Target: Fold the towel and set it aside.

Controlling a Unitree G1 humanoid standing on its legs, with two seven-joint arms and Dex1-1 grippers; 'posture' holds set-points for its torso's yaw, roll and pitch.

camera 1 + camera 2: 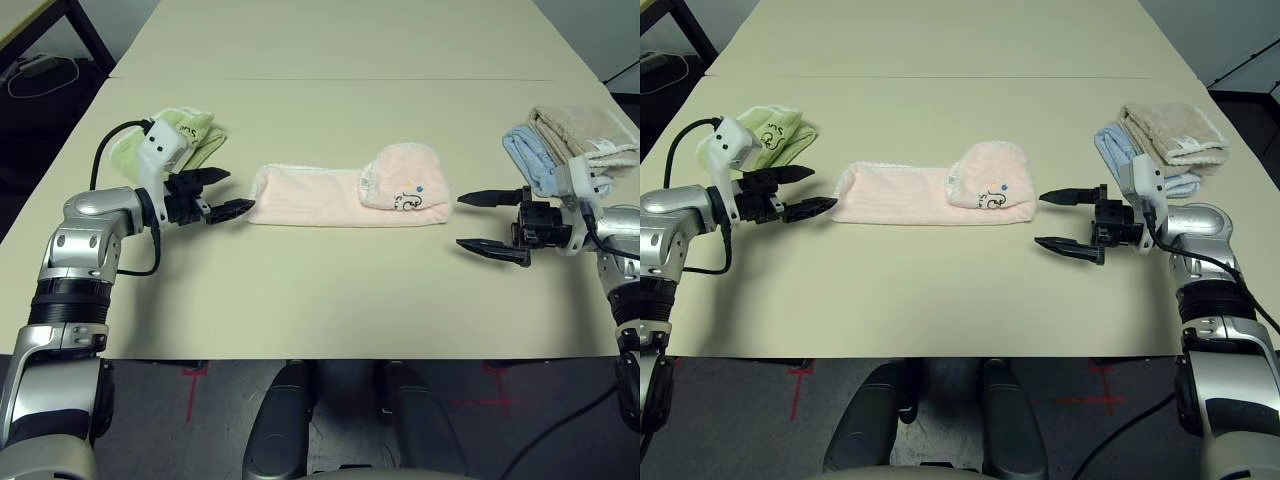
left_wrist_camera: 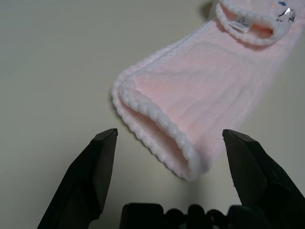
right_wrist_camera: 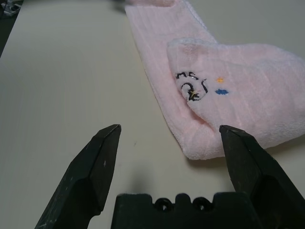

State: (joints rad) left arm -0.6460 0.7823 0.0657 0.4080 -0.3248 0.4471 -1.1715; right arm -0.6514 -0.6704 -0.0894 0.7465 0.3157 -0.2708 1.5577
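Note:
The pale pink towel (image 1: 340,195) lies in the middle of the table as a long folded strip, its right end turned back over itself with dark embroidery on top. My left gripper (image 1: 222,192) stands open just off the strip's left end, the scalloped edge (image 2: 157,143) lying close in front of its fingers without touching. At the right end my right gripper (image 1: 492,224) is open too, a short gap from the doubled end (image 3: 224,95). Nothing is between either pair of fingers.
A light green towel (image 1: 185,135) sits bunched behind my left gripper. Folded blue (image 1: 532,158) and beige (image 1: 585,132) towels are stacked at the right behind my right gripper. A seam (image 1: 330,79) crosses the table further back.

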